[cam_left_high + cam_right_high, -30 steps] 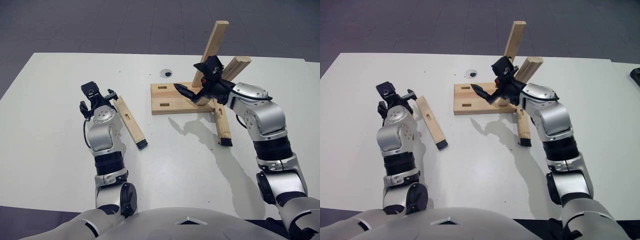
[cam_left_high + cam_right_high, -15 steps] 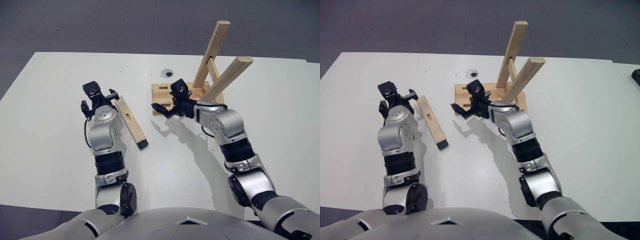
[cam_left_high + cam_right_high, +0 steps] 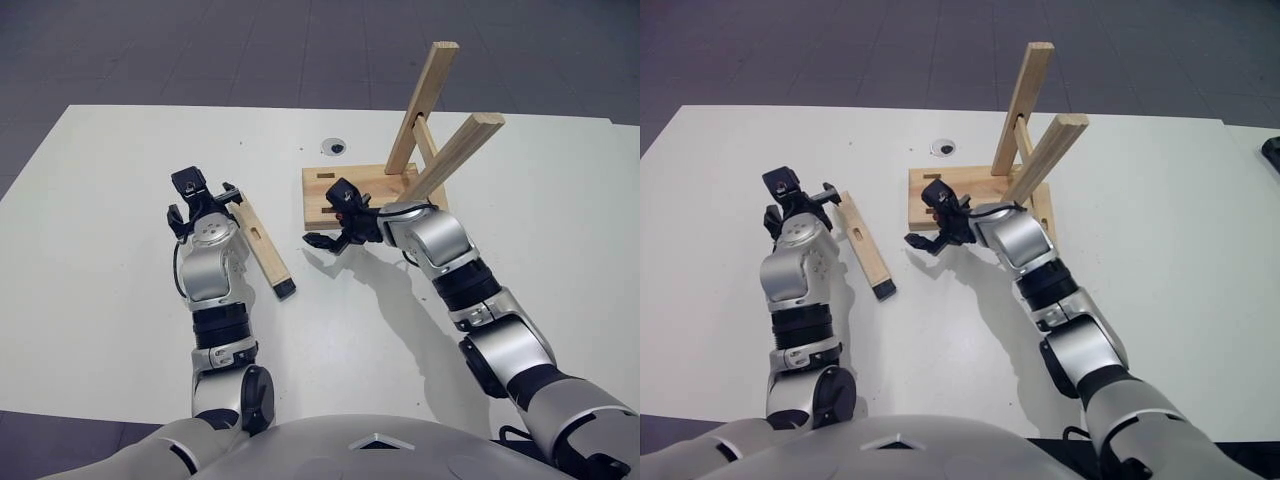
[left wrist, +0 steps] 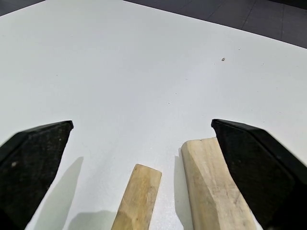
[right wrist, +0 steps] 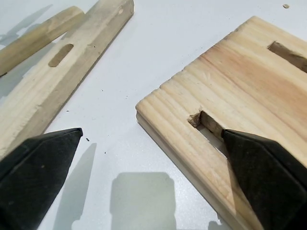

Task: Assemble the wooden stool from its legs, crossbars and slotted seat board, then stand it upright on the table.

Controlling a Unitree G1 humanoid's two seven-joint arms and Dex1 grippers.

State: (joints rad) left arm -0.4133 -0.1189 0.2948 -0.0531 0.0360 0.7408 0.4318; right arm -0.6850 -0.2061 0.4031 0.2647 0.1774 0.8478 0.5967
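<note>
The slotted seat board (image 3: 340,190) lies flat at the table's middle back. Two legs (image 3: 424,100) (image 3: 458,150) stand slanted in its right end, joined by a crossbar (image 3: 426,140). My right gripper (image 3: 324,238) hovers open at the board's near left corner (image 5: 230,100), holding nothing. A loose leg (image 3: 262,245) with a black foot lies left of the board. My left gripper (image 3: 205,195) is open at that leg's far end (image 4: 211,191), beside a thin dowel (image 4: 138,196). Another wooden piece (image 3: 1044,212) lies partly hidden behind my right forearm.
A small round hole (image 3: 333,148) sits in the white table (image 3: 110,250) just behind the board. Wide bare tabletop spreads to the left, the front and the far right.
My right gripper has left the base of the upright legs and moved left and down to the board's near left corner. The left gripper shifted only slightly.
</note>
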